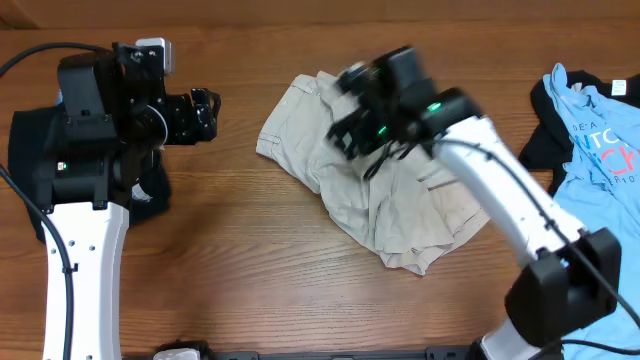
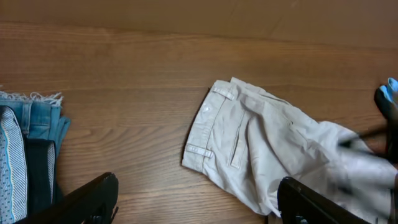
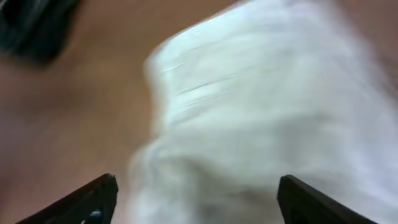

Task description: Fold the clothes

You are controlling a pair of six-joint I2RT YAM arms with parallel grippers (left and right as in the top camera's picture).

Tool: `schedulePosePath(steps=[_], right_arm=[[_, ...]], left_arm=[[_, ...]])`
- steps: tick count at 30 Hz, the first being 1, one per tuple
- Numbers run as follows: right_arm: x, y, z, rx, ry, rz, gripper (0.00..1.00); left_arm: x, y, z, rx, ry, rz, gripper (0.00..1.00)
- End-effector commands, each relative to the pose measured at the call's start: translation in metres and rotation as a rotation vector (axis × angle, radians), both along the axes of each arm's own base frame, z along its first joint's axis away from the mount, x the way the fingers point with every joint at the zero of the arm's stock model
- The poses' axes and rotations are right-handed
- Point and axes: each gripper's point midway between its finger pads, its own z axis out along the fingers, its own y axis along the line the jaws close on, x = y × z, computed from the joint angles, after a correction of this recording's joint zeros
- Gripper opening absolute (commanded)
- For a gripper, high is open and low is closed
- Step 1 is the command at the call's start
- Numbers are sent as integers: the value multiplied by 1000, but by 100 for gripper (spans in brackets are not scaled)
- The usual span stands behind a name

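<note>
**So: shorts bunched mid-table, both grippers empty**

Table (image 1: 230,260) is bare wood in the middle, with garments parked at both ends. The khaki shorts (image 1: 390,200) lie crumpled at centre, not flat, with one leg bunched toward the near right. We treat them as the piece in hand.

The blue T-shirt (image 1: 595,140) on a black garment (image 1: 545,125) sits at the right edge, well apart from the shorts. The denim stack (image 2: 37,124) sits at the left, also well apart.

The right gripper (image 3: 200,202) hovers over the upper part of the shorts. Its fingers are spread wide and we see nothing pinched between them. That view is badly blurred, so we can't tell whether it touches the cloth. The left gripper (image 1: 207,112) is off to the left of the shorts, jaws apart and holding nothing.

Handling, as we judge it:
- The cloth is light woven cotton. It is limp and will drape and drag rather than hold shape.
- It isn't fragile or slippery, and thin folds pinch easily.
- The waistband (image 2: 208,121) is the stiffest, thickest part and lies exposed on the left side, so it is the best grab.
- We'd take it at two spread points, near a belt loop (image 2: 199,151) and at the far end, then lift and shake the shorts flat.
- We'd avoid the loose leg fabric, where a pinch likely catches a single layer.
</note>
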Motion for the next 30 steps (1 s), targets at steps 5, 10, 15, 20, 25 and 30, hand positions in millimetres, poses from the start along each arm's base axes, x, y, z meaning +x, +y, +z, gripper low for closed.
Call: schedulePosePath(steps=[5,10,15,20,25,30], right_arm=[[55,-65,-70,152,233,-304,88],[46,-49,-111,162,343,-262,91],[16,7,-91,314,375,-5,55],[-21,39,-45,441,376,204,6],[-70,63,-4,387,289,397,4],[-124,90,-10,177,234,565,9]], left_arm=[[4,-2,10,19,-29,-16,86],[4,-2,10,19,-33,-15,86],[4,-2,10,20,-32,-16,86],[4,-2,10,33,-37,-25,86],[7,8,10,84,-42,11,84],[9,11,11,93,-53,23,84]])
